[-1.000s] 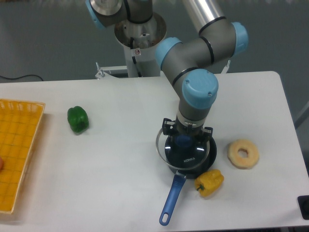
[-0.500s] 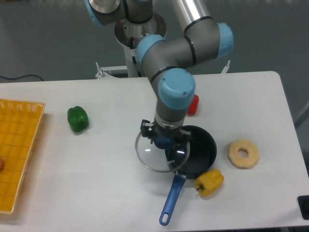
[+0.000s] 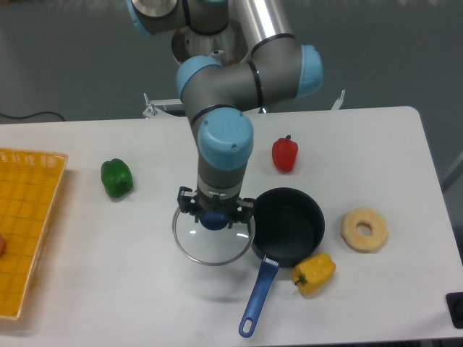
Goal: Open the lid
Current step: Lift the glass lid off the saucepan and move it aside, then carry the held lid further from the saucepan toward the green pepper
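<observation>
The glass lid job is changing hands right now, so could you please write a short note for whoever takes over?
Gripper: shut on the blue knob of the round transparent glass lid.
Lid: clear of the pot, beside the dark saucepan with the blue handle, on its left in the picture; it is held above the white table.
Done: saucepan uncovered.
Left: set the lid down on the table, release, withdraw.

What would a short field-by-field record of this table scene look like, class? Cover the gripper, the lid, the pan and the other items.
gripper: shut on the lid's blue knob
lid: off the pan, held to its left
saucepan: uncovered, blue handle pointing toward the front edge
red pepper: behind the pan
yellow pepper: beside the pan's front right
green pepper: left of the arm
ring-shaped item: right of the pan
yellow basket: at the left edge
</observation>
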You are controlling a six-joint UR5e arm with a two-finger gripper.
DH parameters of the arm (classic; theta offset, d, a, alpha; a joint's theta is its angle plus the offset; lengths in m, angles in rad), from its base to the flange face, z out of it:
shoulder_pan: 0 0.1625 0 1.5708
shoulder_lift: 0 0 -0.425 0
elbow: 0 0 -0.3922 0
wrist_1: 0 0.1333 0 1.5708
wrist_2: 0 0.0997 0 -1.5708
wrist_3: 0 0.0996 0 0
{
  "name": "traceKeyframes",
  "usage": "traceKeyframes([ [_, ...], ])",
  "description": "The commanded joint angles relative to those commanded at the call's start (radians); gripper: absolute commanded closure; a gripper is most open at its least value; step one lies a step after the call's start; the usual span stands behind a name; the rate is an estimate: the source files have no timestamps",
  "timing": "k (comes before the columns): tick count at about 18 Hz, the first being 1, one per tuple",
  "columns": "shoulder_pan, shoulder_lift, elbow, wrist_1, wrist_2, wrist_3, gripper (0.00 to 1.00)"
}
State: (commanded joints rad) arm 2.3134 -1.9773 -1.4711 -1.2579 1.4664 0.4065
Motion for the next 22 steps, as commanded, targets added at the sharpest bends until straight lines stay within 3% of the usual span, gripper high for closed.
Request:
traceKeyframes([
  [7,-0.043,0.002,-0.003,0.040,0.008,0.008,0.46],
  [22,-0.068,-0.003,-0.026,0.052,0.026,0.014,0.46],
])
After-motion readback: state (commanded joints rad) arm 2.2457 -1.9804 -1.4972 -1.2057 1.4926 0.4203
